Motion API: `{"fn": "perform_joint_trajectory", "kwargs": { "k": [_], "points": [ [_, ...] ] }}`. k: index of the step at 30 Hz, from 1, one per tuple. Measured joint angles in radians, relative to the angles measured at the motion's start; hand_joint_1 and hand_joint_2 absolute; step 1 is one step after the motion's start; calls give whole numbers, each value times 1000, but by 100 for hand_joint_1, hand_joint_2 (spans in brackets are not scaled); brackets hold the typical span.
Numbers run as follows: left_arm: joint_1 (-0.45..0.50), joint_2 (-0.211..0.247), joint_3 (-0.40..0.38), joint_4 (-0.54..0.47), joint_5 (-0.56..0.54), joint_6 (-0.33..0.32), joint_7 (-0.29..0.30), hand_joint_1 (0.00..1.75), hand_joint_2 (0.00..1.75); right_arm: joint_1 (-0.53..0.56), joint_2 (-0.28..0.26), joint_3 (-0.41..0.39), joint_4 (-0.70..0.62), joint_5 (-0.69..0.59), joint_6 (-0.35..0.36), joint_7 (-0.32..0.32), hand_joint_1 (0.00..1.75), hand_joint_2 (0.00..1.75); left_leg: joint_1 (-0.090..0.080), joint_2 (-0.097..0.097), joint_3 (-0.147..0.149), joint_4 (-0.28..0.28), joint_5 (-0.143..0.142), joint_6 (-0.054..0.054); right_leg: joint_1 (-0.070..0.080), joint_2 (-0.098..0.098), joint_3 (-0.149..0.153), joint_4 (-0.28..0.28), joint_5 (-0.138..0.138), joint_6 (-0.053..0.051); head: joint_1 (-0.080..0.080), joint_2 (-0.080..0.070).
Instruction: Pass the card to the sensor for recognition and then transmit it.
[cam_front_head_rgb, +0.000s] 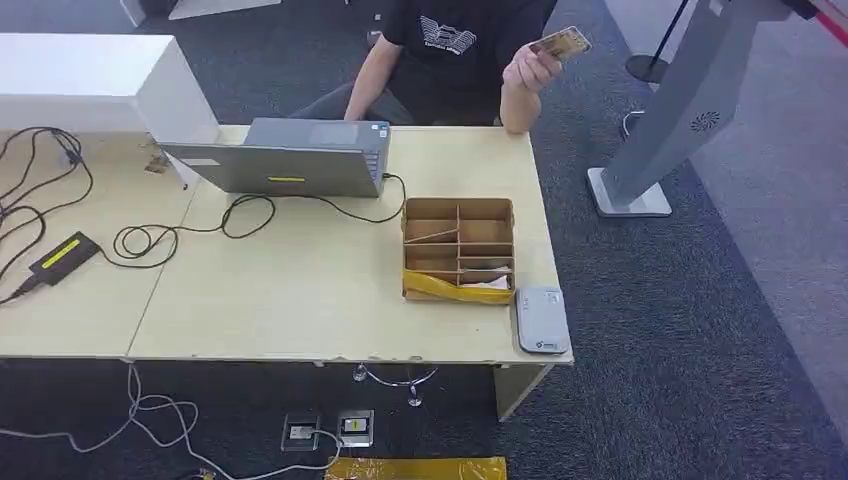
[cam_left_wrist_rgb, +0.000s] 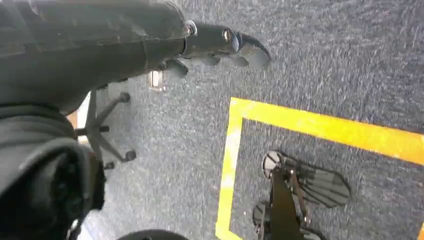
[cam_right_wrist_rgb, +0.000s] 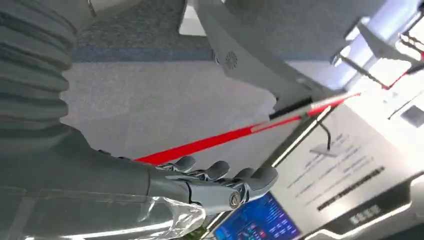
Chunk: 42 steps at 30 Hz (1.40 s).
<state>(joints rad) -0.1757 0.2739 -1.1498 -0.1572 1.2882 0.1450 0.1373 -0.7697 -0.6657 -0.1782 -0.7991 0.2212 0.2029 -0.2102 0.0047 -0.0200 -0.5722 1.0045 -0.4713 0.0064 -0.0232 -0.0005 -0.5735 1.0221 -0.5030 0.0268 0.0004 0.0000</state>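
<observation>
A person across the table holds up a gold-brown card (cam_front_head_rgb: 563, 43) in a raised hand (cam_front_head_rgb: 530, 68), above the table's far right corner. The grey card sensor (cam_front_head_rgb: 541, 320) lies flat on the table's near right corner, beside a wooden divided box (cam_front_head_rgb: 458, 250). In the left wrist view my left hand (cam_left_wrist_rgb: 220, 47) hangs over dark carpet with its fingers stretched out and nothing in them. In the right wrist view my right hand (cam_right_wrist_rgb: 220, 185) also has its fingers extended and holds nothing, with a red barrier strap and a screen beyond it.
A grey laptop (cam_front_head_rgb: 290, 158) stands at the back of the light wooden table (cam_front_head_rgb: 300, 300), with black cables (cam_front_head_rgb: 150, 240) and a black adapter (cam_front_head_rgb: 63, 257) to its left. A white box (cam_front_head_rgb: 90, 85) sits at the far left. A grey kiosk stand (cam_front_head_rgb: 670, 120) rises right of the table.
</observation>
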Motion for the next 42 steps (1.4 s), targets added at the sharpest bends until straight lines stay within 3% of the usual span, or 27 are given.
{"fn": "perform_joint_trajectory", "kwargs": {
  "k": [11, 18, 21, 25, 31, 36, 42],
  "points": [
    [-1, 23, -10, 0, 0, -16, -5, 0, 0, 57, 39, 114, -177, 225, 68, 34, 0, 175, 0, 0, 0, 0, 0, 0, 0, 0, 0, 0, 0, 0, 0, 0],
    [-2, 24, -14, 0, 8, -15, -5, 0, 0, 44, 74, 211, -198, 375, 51, -22, 0, 175, 0, 0, 0, 0, 0, 0, 0, 1, 0, 0, 0, 0, 0, 0],
    [-2, 24, -16, 0, 8, -17, -8, 0, 0, 28, 86, 260, -198, 499, 9, -38, 0, 175, 0, 0, 0, 0, 0, 0, 0, 0, 0, 0, 0, 0, 1, 0],
    [-2, 24, -29, 0, 8, -23, -12, 0, 0, 12, 108, 361, -193, 793, -89, -50, 0, 175, 0, 1, 0, 0, 0, 0, 0, 1, 0, 0, 0, 0, 0, 0],
    [-5, 29, -37, 0, -2, -46, -23, 0, 0, -20, 166, 478, -146, 958, -172, -75, 0, 175, 1, 0, 0, 0, 1, -1, 1, 1, 0, 0, 0, 0, 1, 0],
    [-7, 43, -58, 0, -24, -60, -45, 0, 0, -42, 216, 576, -82, 1001, -221, -73, 0, 175, 2, 1, 0, 0, 1, -2, 2, 1, 0, 1, 0, 0, 0, 0],
    [-6, 48, -79, 0, -24, -69, -51, 0, 0, -44, 254, 651, -108, 954, -130, -8, 0, 175, 2, 1, 0, 0, 1, -2, 2, 1, 0, 1, 0, 0, 0, 0]
  ]
}}
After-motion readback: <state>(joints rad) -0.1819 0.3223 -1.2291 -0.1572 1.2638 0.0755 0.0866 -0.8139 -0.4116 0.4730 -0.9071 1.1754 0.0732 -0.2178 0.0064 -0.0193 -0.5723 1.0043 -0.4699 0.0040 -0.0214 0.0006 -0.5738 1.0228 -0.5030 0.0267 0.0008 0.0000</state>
